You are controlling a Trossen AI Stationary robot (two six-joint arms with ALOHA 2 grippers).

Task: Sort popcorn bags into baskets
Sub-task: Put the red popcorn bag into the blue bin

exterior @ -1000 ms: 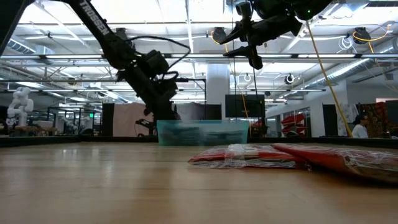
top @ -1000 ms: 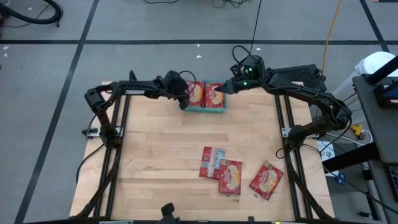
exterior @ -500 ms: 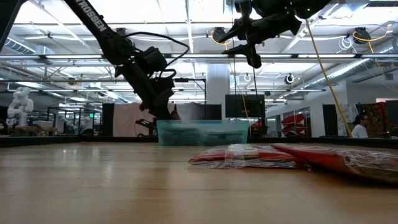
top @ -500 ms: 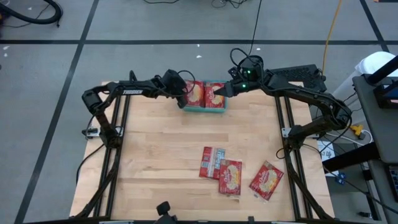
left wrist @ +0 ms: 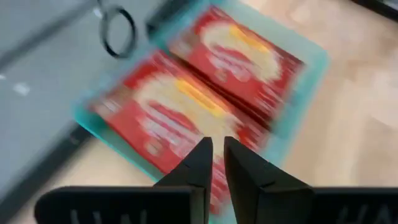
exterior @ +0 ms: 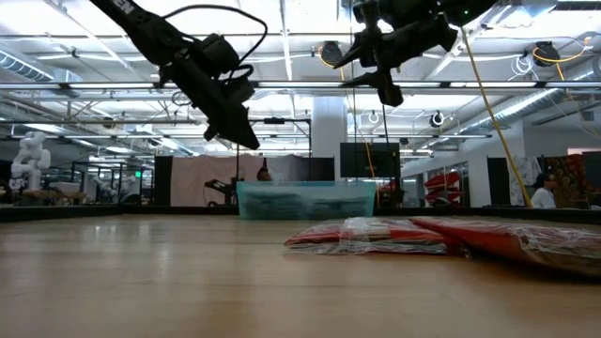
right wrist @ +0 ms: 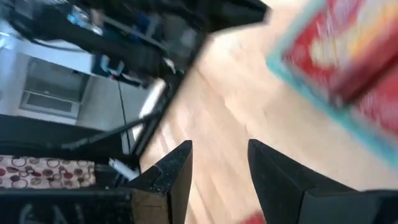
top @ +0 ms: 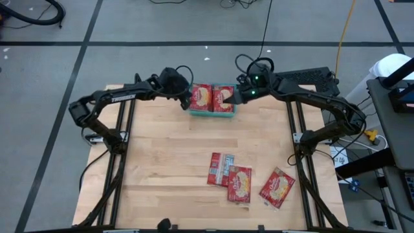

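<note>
basket [top: 213, 112]: teal-green plastic
popcorn bags in basket [top: 202, 98]: red, yellow-cream oval picture
loose popcorn bags [top: 240, 183]: red and cream, one with white-grey strip
table [top: 162, 155]: pale wood planks
arms [top: 116, 98]: dark black
floor [top: 162, 26]: grey, black lines

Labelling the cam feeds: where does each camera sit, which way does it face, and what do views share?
High: above the table, looking straight down; both arms, left claw, right claw, teal tray, three loose popcorn bags.
Low: table-top height, level toward the room; arms enter from above; tray behind the loose bags.
Left wrist: past its own fingers, down into the tray holding two bags.
Right wrist: past its fingers, tray edge.
Shared: every view catches the tray.
</note>
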